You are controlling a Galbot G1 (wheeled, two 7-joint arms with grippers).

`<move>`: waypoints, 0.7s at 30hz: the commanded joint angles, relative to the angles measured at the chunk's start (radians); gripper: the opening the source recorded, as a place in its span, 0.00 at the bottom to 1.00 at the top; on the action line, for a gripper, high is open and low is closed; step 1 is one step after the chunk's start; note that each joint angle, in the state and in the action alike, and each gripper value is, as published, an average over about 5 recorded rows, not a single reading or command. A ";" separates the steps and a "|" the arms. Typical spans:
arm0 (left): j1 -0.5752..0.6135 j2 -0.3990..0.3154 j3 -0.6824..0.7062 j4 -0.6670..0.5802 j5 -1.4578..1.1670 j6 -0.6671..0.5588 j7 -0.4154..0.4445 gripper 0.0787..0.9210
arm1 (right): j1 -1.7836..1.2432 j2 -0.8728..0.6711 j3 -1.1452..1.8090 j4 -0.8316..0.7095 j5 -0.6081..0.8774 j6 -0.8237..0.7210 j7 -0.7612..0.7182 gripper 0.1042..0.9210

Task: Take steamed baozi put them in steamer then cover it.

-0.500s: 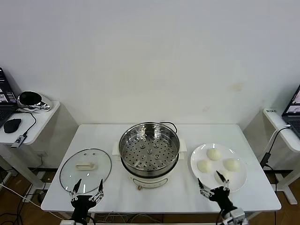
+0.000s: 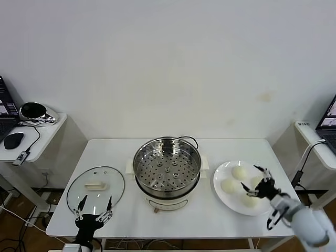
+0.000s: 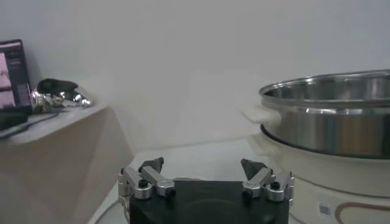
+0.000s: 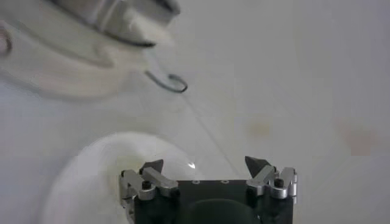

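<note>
Looking at your setup, the layout makes sense: the steamer [image 2: 167, 172] sits mid-tabletop [image 2: 110, 152] as the hub, its perforated tray bare and waiting, so everything else is parked within reach on either side of it.

The steamed baozi [image 2: 229, 186] are on a white plate [image 2: 220, 173] just to the right of the steamer, handy for your right arm. I can make out three buns clearly; a fourth is probably hidden behind the tool. Your right tool [image 2: 257, 182] hangs over the far-right part of that plate with its fingers spread wide and nothing between them, so I'd say you're lining up for the first pick.

The cover [image 2: 96, 189] lies flat on the tabletop to the left of the steamer, handle up, which keeps it ready for your left arm at the end. Your left tool [image 2: 93, 208] waits at the cover's near edge, the side away from the wall, also wide open and empty, so it looks parked.

Watch the squeeze on those buns, I'd guess they're soft and dent easily.
</note>
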 commanded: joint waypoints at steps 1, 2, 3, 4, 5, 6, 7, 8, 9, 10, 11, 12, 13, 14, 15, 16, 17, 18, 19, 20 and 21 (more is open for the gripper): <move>-0.004 0.009 -0.032 -0.004 0.009 0.004 0.000 0.88 | 0.458 -0.232 -0.360 -0.194 -0.046 -0.023 -0.324 0.88; -0.005 0.010 -0.037 -0.004 0.009 0.004 -0.001 0.88 | 0.521 -0.225 -0.430 -0.229 -0.031 -0.018 -0.345 0.88; -0.005 0.010 -0.040 -0.005 0.009 0.004 -0.001 0.88 | 0.577 -0.216 -0.490 -0.263 -0.020 -0.015 -0.366 0.88; -0.006 0.010 -0.043 -0.005 0.009 0.005 -0.001 0.88 | 0.631 -0.200 -0.551 -0.299 -0.014 -0.010 -0.384 0.88; -0.006 0.010 -0.046 -0.005 0.009 0.006 -0.001 0.88 | 0.687 -0.182 -0.607 -0.339 -0.013 -0.003 -0.403 0.88; -0.007 0.010 -0.049 -0.005 0.011 0.007 -0.003 0.88 | 0.732 -0.164 -0.656 -0.374 -0.016 0.004 -0.416 0.88; -0.008 0.009 -0.051 -0.005 0.013 0.010 -0.004 0.88 | 0.777 -0.141 -0.703 -0.412 -0.023 0.018 -0.427 0.88; -0.010 0.007 -0.054 -0.005 0.016 0.012 -0.005 0.88 | 0.817 -0.118 -0.746 -0.445 -0.030 0.032 -0.436 0.88; -0.012 0.005 -0.057 -0.004 0.019 0.016 -0.007 0.88 | 0.852 -0.094 -0.781 -0.478 -0.037 0.046 -0.444 0.88; -0.014 0.003 -0.060 -0.003 0.021 0.020 -0.008 0.88 | 0.880 -0.072 -0.814 -0.506 -0.045 0.057 -0.451 0.88; -0.015 0.002 -0.063 -0.003 0.022 0.024 -0.008 0.88 | 0.908 -0.045 -0.841 -0.538 -0.056 0.068 -0.459 0.88; -0.017 0.001 -0.065 -0.003 0.021 0.027 -0.008 0.88 | 0.927 -0.024 -0.860 -0.564 -0.066 0.074 -0.467 0.88; -0.018 0.001 -0.067 -0.003 0.021 0.030 -0.008 0.88 | 0.946 0.000 -0.879 -0.594 -0.075 0.080 -0.475 0.88; -0.019 0.001 -0.069 -0.004 0.020 0.032 -0.008 0.88 | 0.961 0.021 -0.895 -0.622 -0.082 0.083 -0.480 0.88; -0.019 0.002 -0.071 -0.005 0.020 0.035 -0.008 0.88 | 0.976 0.042 -0.912 -0.649 -0.088 0.085 -0.485 0.88; -0.020 0.004 -0.073 -0.005 0.019 0.037 -0.008 0.88 | 0.988 0.061 -0.926 -0.672 -0.092 0.087 -0.488 0.88; -0.020 0.006 -0.076 -0.006 0.019 0.039 -0.007 0.88 | 0.999 0.079 -0.940 -0.694 -0.095 0.087 -0.490 0.88; -0.021 0.008 -0.078 -0.007 0.018 0.040 -0.007 0.88 | 1.006 0.094 -0.950 -0.710 -0.099 0.087 -0.491 0.88; -0.021 0.009 -0.081 -0.007 0.017 0.041 -0.007 0.88 | 1.011 0.107 -0.957 -0.725 -0.104 0.087 -0.491 0.88; -0.021 0.009 -0.084 -0.008 0.016 0.042 -0.007 0.88 | 1.015 0.120 -0.963 -0.738 -0.109 0.086 -0.489 0.88; -0.021 0.010 -0.086 -0.008 0.016 0.042 -0.006 0.88 | 1.017 0.131 -0.966 -0.748 -0.115 0.084 -0.486 0.88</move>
